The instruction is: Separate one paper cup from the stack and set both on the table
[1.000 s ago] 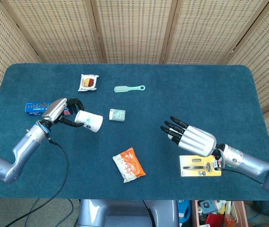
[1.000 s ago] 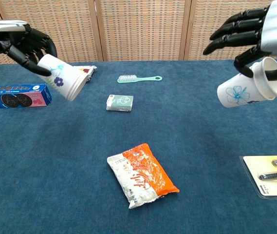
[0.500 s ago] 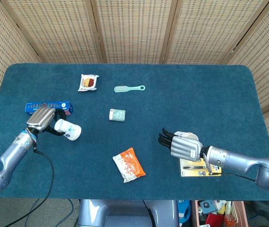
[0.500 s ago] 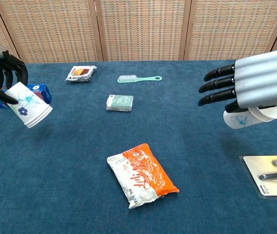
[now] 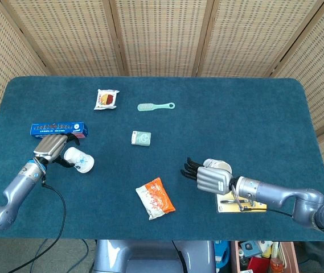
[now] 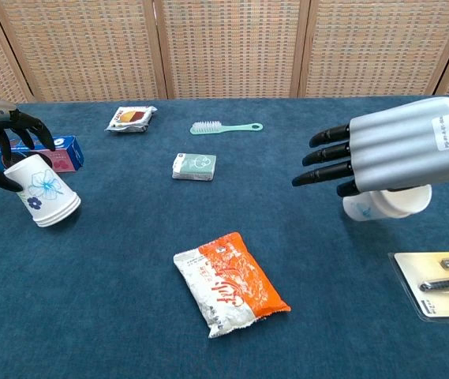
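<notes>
left robot hand [image 6: 7, 146] lets go of tilted paper cup [image 6: 44, 193], desk [image 5: 253, 114] 9 o'clock | right robot hand [image 6: 402, 154] holds second cup [image 6: 386, 205], 4 o'clock | cups light, crushable, thin-walled: hold mid-wall gently

The left hand [image 5: 52, 147] is letting go of a paper cup [image 5: 80, 161] lying tilted on its side over the blue counter [image 5: 253, 114], just below a blue box [image 5: 58, 129]. The right hand [image 5: 207, 177] is covering a second cup [image 5: 217, 166], fingers pointing left, beside a yellow card pack [image 5: 240, 202]. An orange packet [image 5: 155, 198], a small green packet [image 5: 141, 137], a brush [image 5: 155, 106] and a snack wrapper [image 5: 106, 99] are lying between.
</notes>
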Action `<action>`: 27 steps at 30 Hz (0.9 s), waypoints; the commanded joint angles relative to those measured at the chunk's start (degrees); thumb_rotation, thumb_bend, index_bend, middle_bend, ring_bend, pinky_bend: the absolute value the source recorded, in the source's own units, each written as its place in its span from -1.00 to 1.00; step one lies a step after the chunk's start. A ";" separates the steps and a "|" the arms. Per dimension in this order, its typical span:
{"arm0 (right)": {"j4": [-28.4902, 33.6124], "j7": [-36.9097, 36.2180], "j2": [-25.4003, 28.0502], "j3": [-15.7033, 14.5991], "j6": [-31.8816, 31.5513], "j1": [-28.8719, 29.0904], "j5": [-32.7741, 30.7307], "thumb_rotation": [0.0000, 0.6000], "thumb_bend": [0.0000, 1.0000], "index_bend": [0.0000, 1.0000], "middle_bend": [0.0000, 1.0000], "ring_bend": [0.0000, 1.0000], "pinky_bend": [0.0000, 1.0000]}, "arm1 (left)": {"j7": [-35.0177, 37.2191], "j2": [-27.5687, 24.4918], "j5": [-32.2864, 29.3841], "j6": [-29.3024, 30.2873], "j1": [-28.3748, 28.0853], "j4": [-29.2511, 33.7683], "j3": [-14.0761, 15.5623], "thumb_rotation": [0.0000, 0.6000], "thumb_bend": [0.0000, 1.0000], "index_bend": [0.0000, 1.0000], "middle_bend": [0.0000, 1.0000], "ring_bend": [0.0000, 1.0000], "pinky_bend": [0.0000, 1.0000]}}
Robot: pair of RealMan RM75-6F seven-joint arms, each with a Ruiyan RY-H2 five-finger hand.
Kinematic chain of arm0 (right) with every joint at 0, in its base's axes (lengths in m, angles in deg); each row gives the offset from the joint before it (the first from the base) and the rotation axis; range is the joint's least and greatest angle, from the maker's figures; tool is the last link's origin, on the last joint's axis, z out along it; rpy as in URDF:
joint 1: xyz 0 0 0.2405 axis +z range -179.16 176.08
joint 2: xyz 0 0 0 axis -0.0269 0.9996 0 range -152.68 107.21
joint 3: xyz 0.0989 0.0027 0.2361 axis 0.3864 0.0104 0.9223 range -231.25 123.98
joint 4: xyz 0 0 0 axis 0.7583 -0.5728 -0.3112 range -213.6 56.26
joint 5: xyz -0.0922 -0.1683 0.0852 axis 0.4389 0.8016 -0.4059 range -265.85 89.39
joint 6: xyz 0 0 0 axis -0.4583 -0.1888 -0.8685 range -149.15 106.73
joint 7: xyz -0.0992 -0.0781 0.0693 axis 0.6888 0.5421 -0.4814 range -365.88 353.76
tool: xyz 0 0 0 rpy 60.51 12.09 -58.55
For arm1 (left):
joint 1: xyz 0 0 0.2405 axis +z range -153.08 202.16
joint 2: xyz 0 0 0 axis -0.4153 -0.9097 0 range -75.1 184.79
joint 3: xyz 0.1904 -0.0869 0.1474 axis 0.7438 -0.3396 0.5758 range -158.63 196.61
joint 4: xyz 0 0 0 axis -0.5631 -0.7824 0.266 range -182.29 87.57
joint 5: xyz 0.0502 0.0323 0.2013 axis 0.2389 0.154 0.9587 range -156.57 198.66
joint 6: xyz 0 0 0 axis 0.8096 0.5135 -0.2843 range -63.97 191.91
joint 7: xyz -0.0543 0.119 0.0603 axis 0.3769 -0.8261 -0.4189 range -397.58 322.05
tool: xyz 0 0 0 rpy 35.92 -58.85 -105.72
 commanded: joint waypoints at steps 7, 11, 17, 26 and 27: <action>-0.39 4.52 -1.64 3.37 -0.63 -2.27 -5.52 1.00 -1.00 -0.86 -0.86 -0.73 -0.66 | 2.35 -1.41 0.62 -0.70 -0.55 1.82 -0.16 1.00 -0.86 -1.00 -0.97 -0.85 -0.52; 0.66 5.01 -1.00 4.25 -2.53 -3.38 -7.16 1.00 -1.00 -0.86 -0.87 -0.73 -0.66 | 4.31 -2.24 1.87 0.72 0.12 2.60 -0.52 1.00 -0.86 -1.00 -1.00 -0.86 -0.52; 1.73 4.07 0.47 5.86 -6.81 -5.91 -10.42 1.00 -1.00 -0.87 -0.87 -0.74 -0.68 | 6.38 -3.63 3.16 3.15 1.04 4.09 -1.18 1.00 -0.86 -1.00 -1.00 -0.91 -0.55; 6.19 -0.49 2.24 8.57 -16.77 -14.34 -19.71 1.00 -1.00 -0.99 -0.99 -0.92 -0.89 | 6.43 -7.92 4.01 8.97 4.53 10.29 -0.84 1.00 -0.86 -1.00 -1.00 -1.00 -0.93; 7.44 -0.91 2.49 8.82 -18.07 -15.76 -21.20 1.00 -1.00 -1.00 -1.00 -0.96 -0.93 | 5.98 -8.36 3.82 10.02 5.18 11.12 -0.68 1.00 -0.86 -1.00 -1.00 -1.00 -0.98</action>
